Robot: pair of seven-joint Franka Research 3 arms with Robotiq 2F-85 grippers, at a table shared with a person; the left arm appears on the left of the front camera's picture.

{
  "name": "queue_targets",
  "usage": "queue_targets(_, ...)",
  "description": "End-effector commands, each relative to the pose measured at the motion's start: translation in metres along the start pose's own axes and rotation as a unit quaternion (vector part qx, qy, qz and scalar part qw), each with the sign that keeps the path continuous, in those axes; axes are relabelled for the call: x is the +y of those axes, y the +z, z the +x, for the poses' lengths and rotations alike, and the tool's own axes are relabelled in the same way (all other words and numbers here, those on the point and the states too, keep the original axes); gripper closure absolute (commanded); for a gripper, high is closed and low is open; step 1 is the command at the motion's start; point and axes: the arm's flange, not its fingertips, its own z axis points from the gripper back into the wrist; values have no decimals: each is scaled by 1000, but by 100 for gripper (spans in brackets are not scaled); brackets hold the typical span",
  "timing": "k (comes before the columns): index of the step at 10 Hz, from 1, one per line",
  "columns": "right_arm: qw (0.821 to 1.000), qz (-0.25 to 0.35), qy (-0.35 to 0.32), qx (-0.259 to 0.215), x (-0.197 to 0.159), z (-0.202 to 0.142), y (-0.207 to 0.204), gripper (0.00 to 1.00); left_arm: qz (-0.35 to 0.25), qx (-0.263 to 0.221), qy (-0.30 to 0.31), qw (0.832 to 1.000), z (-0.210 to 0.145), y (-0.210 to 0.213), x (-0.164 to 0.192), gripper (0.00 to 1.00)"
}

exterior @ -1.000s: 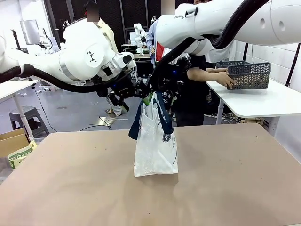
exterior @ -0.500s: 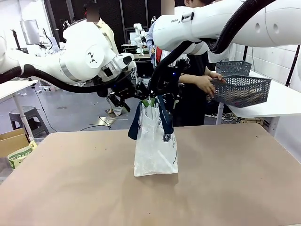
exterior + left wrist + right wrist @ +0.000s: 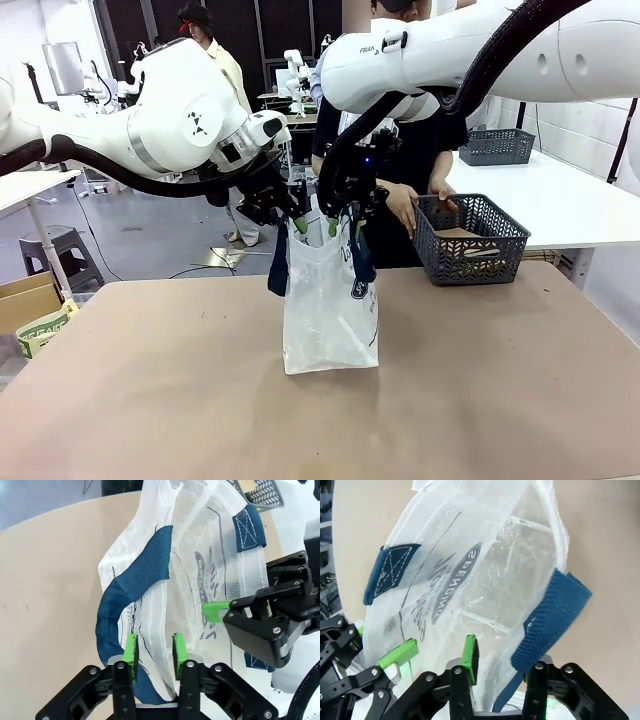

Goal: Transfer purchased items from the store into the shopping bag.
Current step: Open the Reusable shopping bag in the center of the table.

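Since a second ago the person has carried the mesh basket [image 3: 440, 255] from the far side table to the table's [image 3: 150, 400] far right, and both pincers have narrowed.

Front view: the purchased items [image 3: 466, 236] lie in that basket, right of the upright shopping bag [image 3: 330, 310] at mid-table, nearer the right arm, whose wrist hangs over the bag's mouth.

Left wrist view: the left gripper [image 3: 155, 652] straddles the bag's rim beside a navy strap [image 3: 130, 590]; whether it already pinches, I cannot tell.

Right wrist view: the right gripper [image 3: 502, 672] straddles the opposite strap [image 3: 550, 615], its grip equally unclear.

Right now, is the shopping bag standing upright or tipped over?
Upright: the shopping bag stands on its flat bottom on the table, rim up between the left gripper and right gripper.
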Motion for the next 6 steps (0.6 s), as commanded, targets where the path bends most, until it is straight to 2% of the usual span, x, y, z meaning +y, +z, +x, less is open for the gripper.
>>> queue_targets(1, 1000, 0, 8, 2, -2, 4, 3, 100, 8, -8, -3, 1000, -2, 0, 1, 100)
queue_targets(4, 1000, -11, 21, -2, -8, -2, 9, 100, 14, -15, 6, 1000, -8, 9, 7, 100)
queue_targets(6, 998, -29, 56, -7, -12, -9, 14, 100, 34, -24, 19, 999, -19, 20, 16, 100)
